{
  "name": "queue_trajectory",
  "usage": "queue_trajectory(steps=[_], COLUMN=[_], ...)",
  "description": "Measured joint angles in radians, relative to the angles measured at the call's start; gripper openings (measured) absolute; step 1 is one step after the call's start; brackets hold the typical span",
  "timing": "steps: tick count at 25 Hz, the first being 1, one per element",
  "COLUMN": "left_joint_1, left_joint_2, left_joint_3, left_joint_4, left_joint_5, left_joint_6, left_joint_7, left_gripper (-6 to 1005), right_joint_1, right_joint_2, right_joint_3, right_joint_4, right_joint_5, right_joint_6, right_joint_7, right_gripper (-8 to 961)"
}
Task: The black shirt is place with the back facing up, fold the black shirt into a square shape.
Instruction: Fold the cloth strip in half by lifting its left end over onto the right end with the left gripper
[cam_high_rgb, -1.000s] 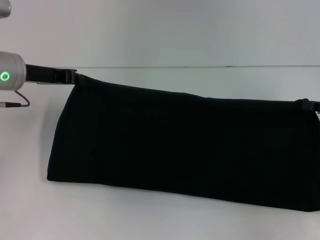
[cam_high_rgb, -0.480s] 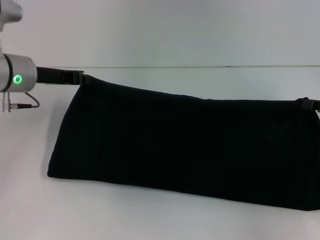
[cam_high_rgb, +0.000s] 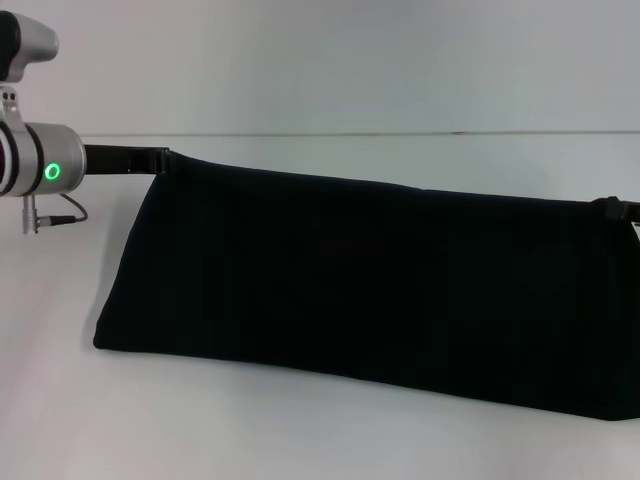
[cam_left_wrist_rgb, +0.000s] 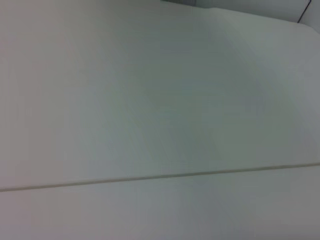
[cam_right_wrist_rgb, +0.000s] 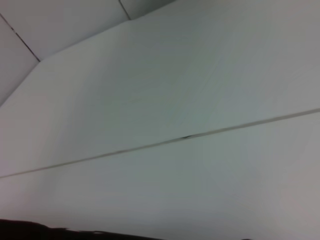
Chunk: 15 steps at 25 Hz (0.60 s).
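Observation:
The black shirt (cam_high_rgb: 370, 280) hangs as a wide, taut sheet between my two grippers in the head view. Its lower edge rests on the white table (cam_high_rgb: 60, 420). My left gripper (cam_high_rgb: 160, 158) is shut on the shirt's upper left corner, held above the table. At the frame's right edge, my right gripper (cam_high_rgb: 620, 208) is shut on the upper right corner, lower than the left one, so the top edge slopes down to the right. A thin dark strip of the black shirt (cam_right_wrist_rgb: 50, 234) shows in the right wrist view. The left wrist view shows no shirt.
The left arm's silver wrist (cam_high_rgb: 40, 165) with a green light and a small cable reaches in from the far left. A seam line (cam_high_rgb: 400, 133) runs across the white table top. Both wrist views show white surface with a seam.
My left arm has moved right and slightly down with the shirt corner in it. The shirt's top edge is straighter now. The right gripper has stayed put.

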Motion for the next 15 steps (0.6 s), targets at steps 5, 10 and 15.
queue_trajectory(steps=[5, 10, 15], left_joint_1=[-0.007, -0.008, -0.016], left_joint_2=[-0.001, -0.001, -0.008], left_joint_3=[0.001, 0.001, 0.001], left_joint_4=[-0.032, -0.038, -0.046], left_joint_5=[-0.006, -0.007, -0.007], left_joint_6=[-0.043, -0.058, -0.061], left_joint_7=[0.018, 0.024, 0.056], left_gripper=[2, 24, 60], right_joint_1=[0.0, 0.0, 0.005], right_joint_2=[0.001, 0.001, 0.002], right_joint_3=[-0.006, -0.007, -0.007], right_joint_4=[0.002, 0.003, 0.006], right_joint_5=[-0.001, -0.001, -0.002], right_joint_6=[0.009, 0.01, 0.011], right_joint_7=[0.002, 0.002, 0.004], right_gripper=[64, 66, 68])
